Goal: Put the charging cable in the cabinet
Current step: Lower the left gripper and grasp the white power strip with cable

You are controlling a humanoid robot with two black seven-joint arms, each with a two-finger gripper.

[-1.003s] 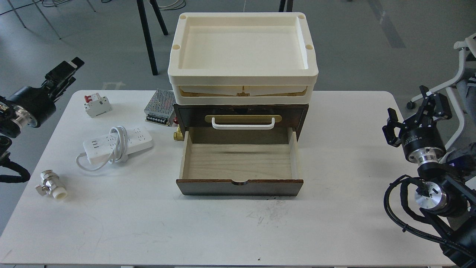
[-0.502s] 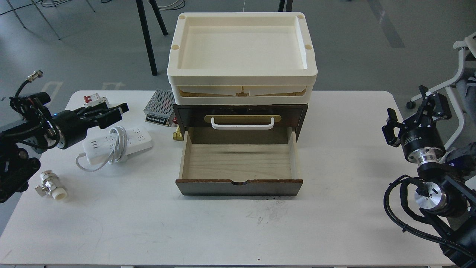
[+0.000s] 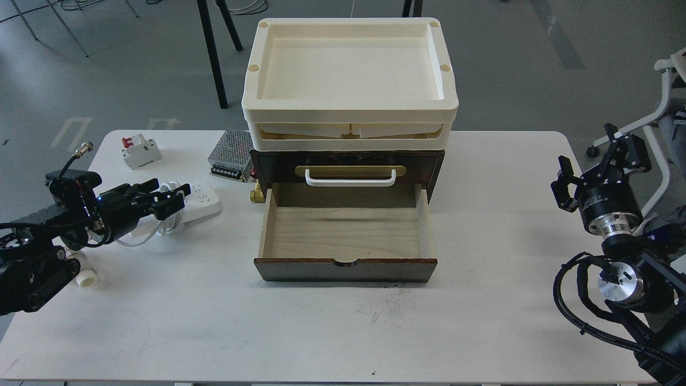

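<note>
The charging cable, a white power strip [image 3: 206,197] with its white cord looped round it, lies on the white table [image 3: 343,332] left of the cabinet. My left gripper [image 3: 172,198] is open and sits low over the strip's middle, hiding its left half and most of the cord loop. The cabinet [image 3: 429,166] is dark brown with a white handle [image 3: 350,178]. Its lower drawer [image 3: 345,230] is pulled out and shows a bare light wood floor. My right gripper [image 3: 589,155] is open and empty at the table's right edge.
A cream plastic tray [image 3: 348,112] sits on top of the cabinet. A white circuit breaker [image 3: 140,151] and a perforated metal box [image 3: 230,155] lie behind the strip. A brass fitting [image 3: 257,194] lies by the cabinet. A white valve fitting [image 3: 84,276] is half hidden under my left arm.
My left arm has swung in from the left edge and come down, so its gripper now sits over the power strip. The right arm and the drawer have not moved.
</note>
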